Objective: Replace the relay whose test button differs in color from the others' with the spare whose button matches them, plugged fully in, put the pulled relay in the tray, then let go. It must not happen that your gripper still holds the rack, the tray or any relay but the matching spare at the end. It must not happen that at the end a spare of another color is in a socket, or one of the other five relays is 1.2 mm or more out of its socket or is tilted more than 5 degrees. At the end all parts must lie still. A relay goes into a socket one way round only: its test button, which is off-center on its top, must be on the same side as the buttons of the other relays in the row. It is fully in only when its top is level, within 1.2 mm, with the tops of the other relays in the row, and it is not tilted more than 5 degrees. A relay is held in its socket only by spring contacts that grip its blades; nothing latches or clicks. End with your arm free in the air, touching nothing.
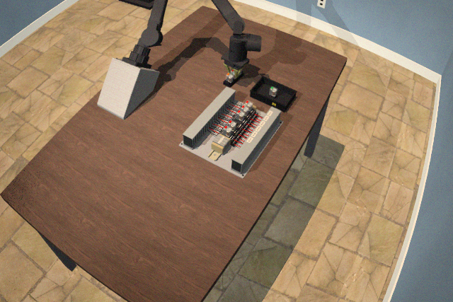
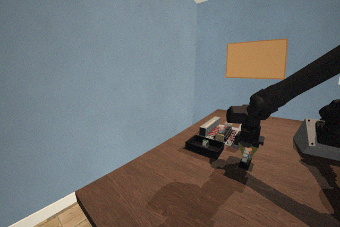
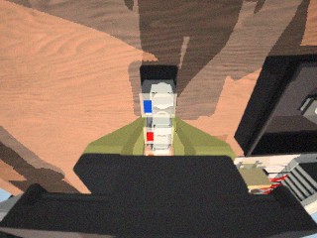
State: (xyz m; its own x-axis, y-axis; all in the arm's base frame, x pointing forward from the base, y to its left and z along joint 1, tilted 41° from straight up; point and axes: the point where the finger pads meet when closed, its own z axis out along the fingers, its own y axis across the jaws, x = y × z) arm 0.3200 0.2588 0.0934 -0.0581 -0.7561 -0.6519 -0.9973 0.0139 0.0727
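Note:
My gripper [image 1: 233,72] [image 2: 247,152] [image 3: 158,118] points down and is shut on the red-button spare relay [image 3: 161,137], the middle one in the black spare holder [image 1: 226,83] [image 2: 244,165] [image 3: 158,72]. The blue-button relay [image 3: 161,99] stands beside it in the holder; the orange-button one is mostly hidden behind the gripper in the wrist view. A relay with a green button [image 1: 272,90] [image 2: 205,143] lies in the black tray [image 1: 260,97] [image 2: 200,151] [image 3: 260,99]. Relays with red buttons [image 1: 226,130] stand in the socket row. Its sockets are too small to judge individually.
The row sits on a white base plate [image 1: 222,160] between two grey wire ducts [image 1: 208,119] [image 1: 255,143], with red and black wires beside the sockets. The tray stands between the holder and the table's edge. The wedge-shaped arm base [image 1: 119,88] stands left of the board.

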